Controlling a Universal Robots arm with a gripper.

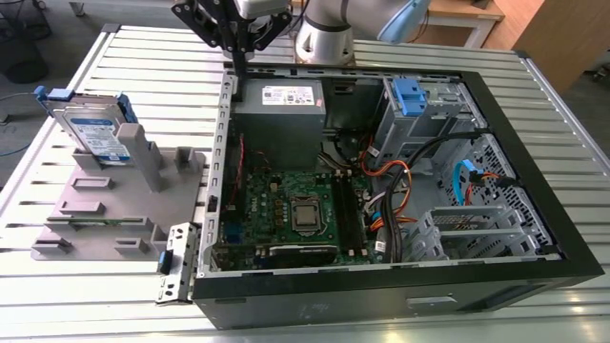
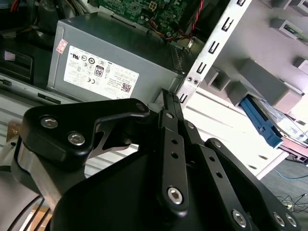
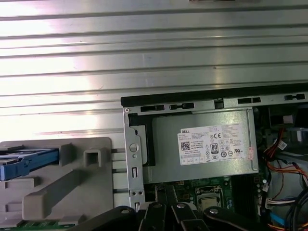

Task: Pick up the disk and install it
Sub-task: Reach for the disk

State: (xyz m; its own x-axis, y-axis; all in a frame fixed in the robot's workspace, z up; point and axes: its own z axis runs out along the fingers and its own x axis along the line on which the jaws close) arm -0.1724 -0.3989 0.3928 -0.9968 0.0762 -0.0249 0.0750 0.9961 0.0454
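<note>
- Hovering over the far rim of the open PC case, above the PSU, the gripper is showing fingers pinched together w/ nothing between them.
- The disk is standing on edge in the grey fixture at the exterior view's left, well apart from the gripper. It's prob. propped upright so its top edge is sticking up free for a pinch.
- Case is lying on its side, panel off, so the drive bays are facing up.

wkshp lab (open pc, slatted bench)
</note>
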